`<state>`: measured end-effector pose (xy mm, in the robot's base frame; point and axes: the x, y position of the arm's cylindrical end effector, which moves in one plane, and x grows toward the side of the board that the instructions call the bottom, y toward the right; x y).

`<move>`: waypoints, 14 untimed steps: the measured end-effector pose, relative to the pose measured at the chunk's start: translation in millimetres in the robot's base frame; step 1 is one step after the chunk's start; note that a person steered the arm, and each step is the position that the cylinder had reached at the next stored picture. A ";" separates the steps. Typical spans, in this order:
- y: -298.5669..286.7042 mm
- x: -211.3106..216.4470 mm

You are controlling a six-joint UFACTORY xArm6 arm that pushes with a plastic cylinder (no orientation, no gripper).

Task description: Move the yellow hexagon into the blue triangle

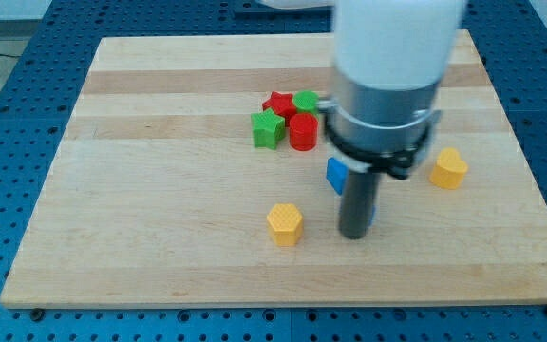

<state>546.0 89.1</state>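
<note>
The yellow hexagon (285, 224) lies on the wooden board below its middle. My tip (353, 234) stands to the hexagon's right, a short gap away, not touching it. The blue triangle (335, 175) is above and right of the hexagon; the rod hides most of it. Only its left part shows; a blue sliver at the rod's right is part of another block.
A cluster sits above the middle: a green star-like block (268, 128), a red star-like block (277, 103), a green block (306, 101) and a red cylinder (303, 132). A yellow block (449, 168) lies at the right. The board's edge (273, 302) meets blue pegboard.
</note>
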 end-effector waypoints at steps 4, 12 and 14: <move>-124.2 27.2; -39.6 -59.4; -39.1 -6.4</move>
<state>539.6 50.0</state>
